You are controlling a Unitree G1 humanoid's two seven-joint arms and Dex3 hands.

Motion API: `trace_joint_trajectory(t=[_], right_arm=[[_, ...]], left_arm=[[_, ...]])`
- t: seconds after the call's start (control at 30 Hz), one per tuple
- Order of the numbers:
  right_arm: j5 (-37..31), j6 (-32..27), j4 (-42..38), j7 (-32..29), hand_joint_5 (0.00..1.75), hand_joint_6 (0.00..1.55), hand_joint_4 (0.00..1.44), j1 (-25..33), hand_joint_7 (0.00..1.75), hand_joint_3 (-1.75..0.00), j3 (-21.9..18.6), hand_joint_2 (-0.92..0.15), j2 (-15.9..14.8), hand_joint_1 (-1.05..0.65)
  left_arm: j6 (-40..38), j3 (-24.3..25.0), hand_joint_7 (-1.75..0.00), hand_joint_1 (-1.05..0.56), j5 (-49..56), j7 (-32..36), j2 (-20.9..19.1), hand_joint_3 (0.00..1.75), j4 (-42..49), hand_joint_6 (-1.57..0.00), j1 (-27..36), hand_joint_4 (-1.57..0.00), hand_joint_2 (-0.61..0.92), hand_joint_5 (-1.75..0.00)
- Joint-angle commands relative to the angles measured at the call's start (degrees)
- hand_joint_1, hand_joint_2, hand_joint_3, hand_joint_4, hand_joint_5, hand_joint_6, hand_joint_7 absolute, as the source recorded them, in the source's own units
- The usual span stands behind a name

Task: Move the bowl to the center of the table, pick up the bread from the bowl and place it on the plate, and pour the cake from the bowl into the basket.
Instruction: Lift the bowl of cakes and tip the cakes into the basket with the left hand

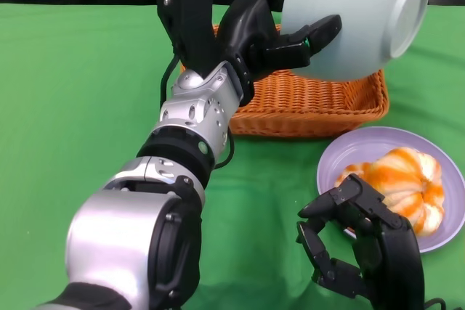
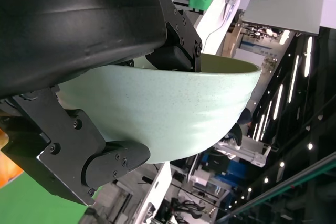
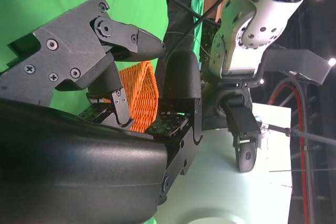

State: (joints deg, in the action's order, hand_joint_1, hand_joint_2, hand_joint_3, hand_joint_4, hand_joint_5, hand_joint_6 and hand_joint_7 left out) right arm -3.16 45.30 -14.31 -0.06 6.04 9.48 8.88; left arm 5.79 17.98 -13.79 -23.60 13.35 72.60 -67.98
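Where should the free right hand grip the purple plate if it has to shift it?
Take the purple plate at its bare near-left rim, coming from the right hand side. The bread covers the middle and right, and the basket crowds the far edge.

My head camera looks down and forward over the green table, seeing both my arms. The camera at my right wrist sits close behind my right hand, facing across toward my left arm. The camera at my left wrist is pressed near the bowl. All three views share that pale bowl.
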Motion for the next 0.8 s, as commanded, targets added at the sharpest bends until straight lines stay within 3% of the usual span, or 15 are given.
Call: trace_joint_trajectory(t=[0.03, 0.43, 0.8], right_arm=[[0.1, 1.0, -0.8, -0.1, 1.53, 0.60, 0.72, -0.5, 1.39, -0.87, -0.4, -0.54, -0.3, -0.29], [-0.1, 1.0, -0.9, -0.4, 1.53, 0.61, 0.72, -0.4, 1.39, -0.88, -0.3, -0.53, 0.0, -0.29], [-0.5, 1.1, -0.8, -0.7, 1.52, 0.61, 0.71, -0.2, 1.37, -0.89, -0.2, -0.53, -0.1, -0.27]], left_arm=[[-4.0, 2.9, -1.32, 0.01, -3.7, -1.7, -0.8, 1.06, 0.2, -0.85, -3.5, -0.80, 0.68, -1.56], [-8.3, 4.5, -1.40, -0.01, -6.0, -2.9, -1.2, 1.15, 0.1, -0.81, -4.2, -0.78, 0.67, -1.55], [-12.8, 6.7, -1.45, -0.05, -8.4, -3.7, -1.8, 1.07, 0.2, -0.73, -4.5, -0.72, 0.76, -1.61]])
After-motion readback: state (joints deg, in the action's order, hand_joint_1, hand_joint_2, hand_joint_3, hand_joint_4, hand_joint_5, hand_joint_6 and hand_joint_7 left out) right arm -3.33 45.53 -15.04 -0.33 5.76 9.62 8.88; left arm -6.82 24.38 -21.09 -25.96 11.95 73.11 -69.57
